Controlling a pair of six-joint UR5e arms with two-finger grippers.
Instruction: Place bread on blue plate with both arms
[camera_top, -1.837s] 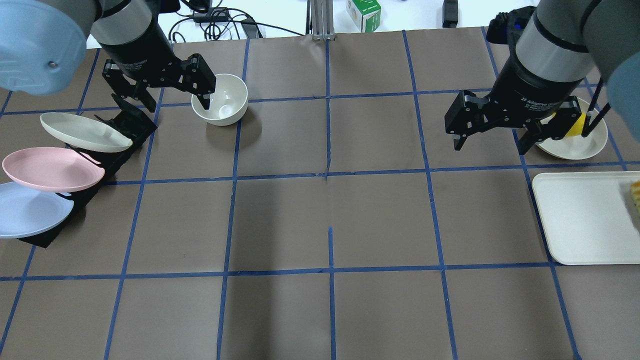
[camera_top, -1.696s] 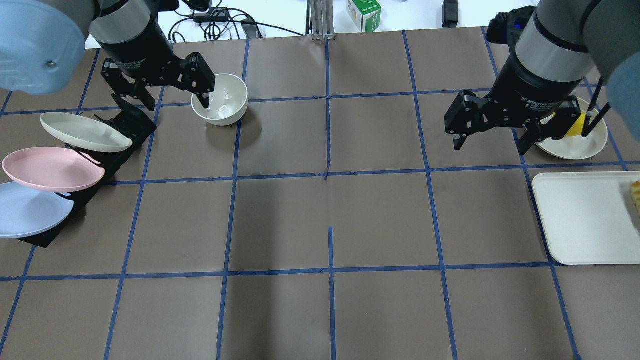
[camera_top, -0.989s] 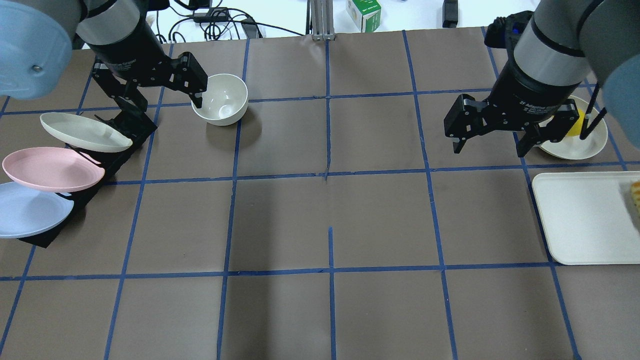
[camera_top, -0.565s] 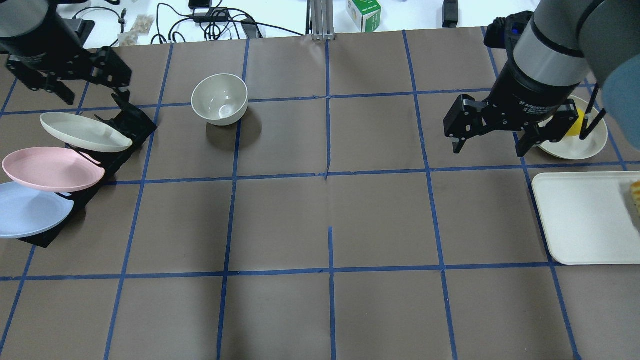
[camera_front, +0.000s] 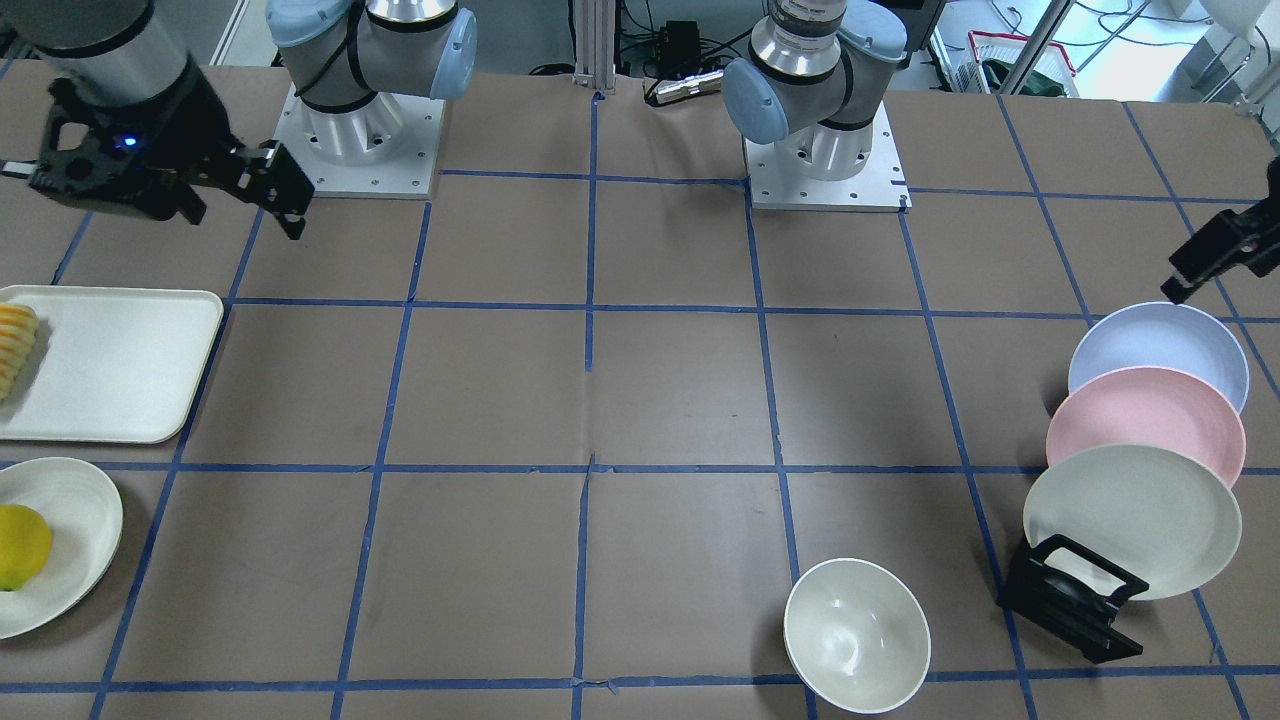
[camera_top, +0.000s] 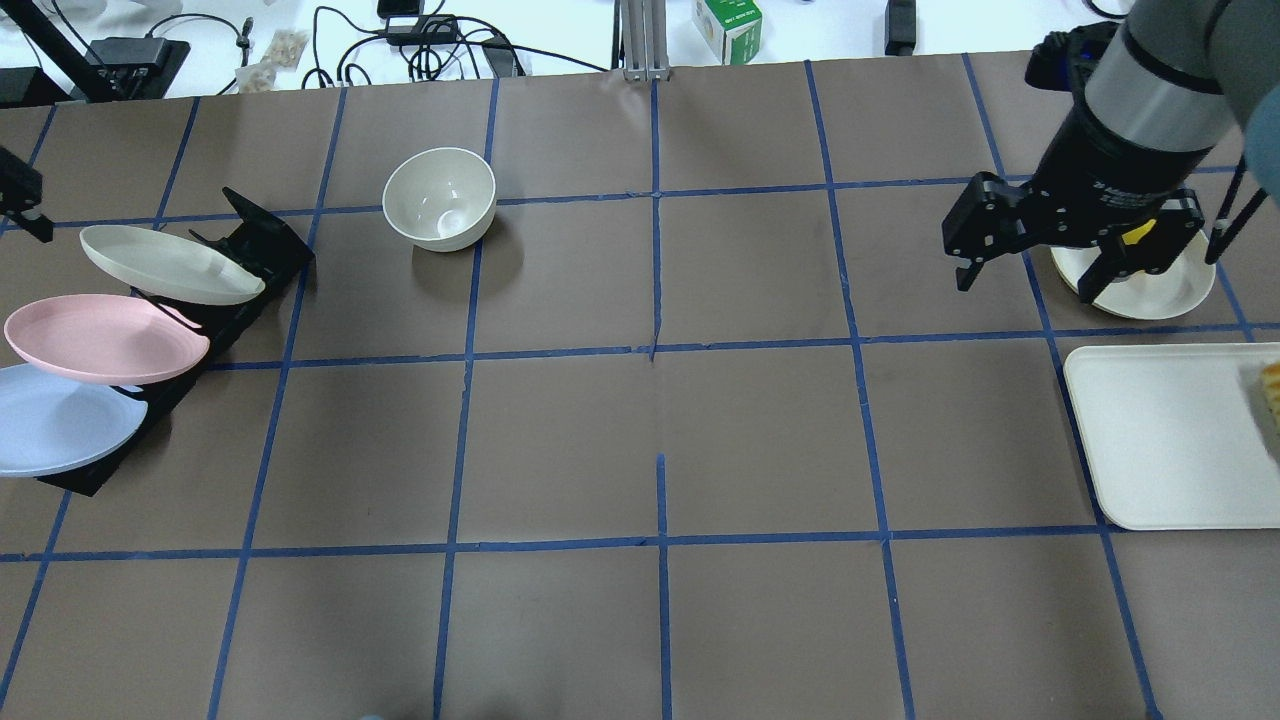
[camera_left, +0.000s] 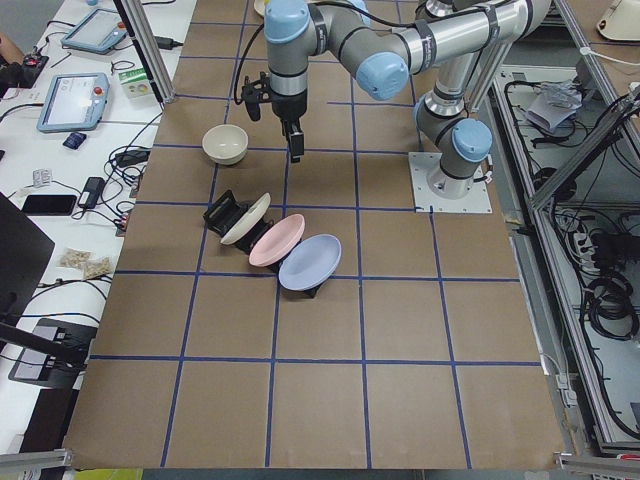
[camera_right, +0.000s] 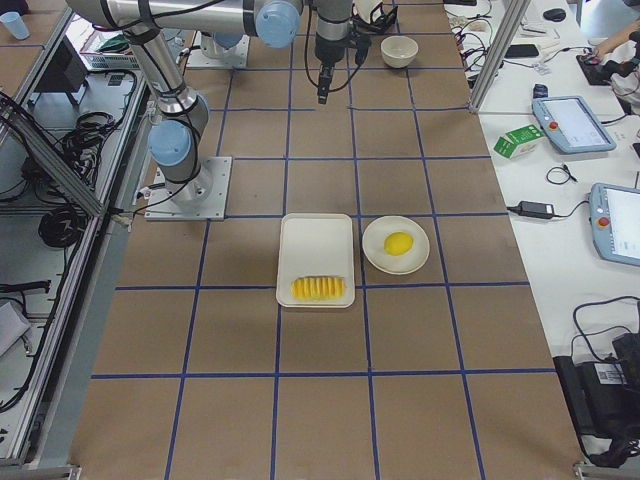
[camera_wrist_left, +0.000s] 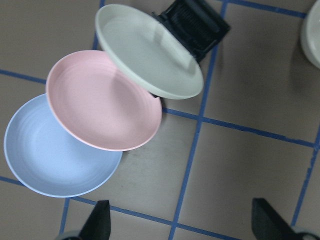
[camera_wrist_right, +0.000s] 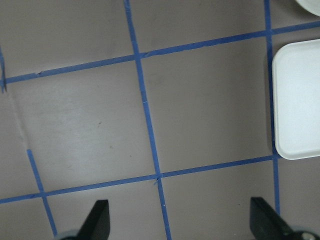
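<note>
The bread (camera_front: 15, 345), a ridged yellow-orange loaf, lies on the outer end of a white tray (camera_front: 110, 365); it also shows in the overhead view (camera_top: 1272, 385) at the right edge. The blue plate (camera_top: 55, 420) leans in a black rack (camera_top: 250, 255), nearest the robot, and shows in the left wrist view (camera_wrist_left: 55, 155). My left gripper (camera_wrist_left: 182, 227) is open and empty, high over the rack; only one finger (camera_top: 22, 195) shows at the overhead view's left edge. My right gripper (camera_top: 1035, 285) is open and empty, left of the lemon's plate and beyond the tray.
A pink plate (camera_top: 105, 335) and a cream plate (camera_top: 170, 263) lean in the same rack. A cream bowl (camera_top: 440, 198) stands right of it. A lemon (camera_front: 20, 545) sits on a small cream plate (camera_top: 1150, 290) beside the tray. Cables and a green box (camera_top: 727, 25) lie beyond the far edge.
My left arm has swung left from beside the bowl to the table's left edge, over the rack. My right gripper has moved right, toward the lemon's plate. Both stay open.
</note>
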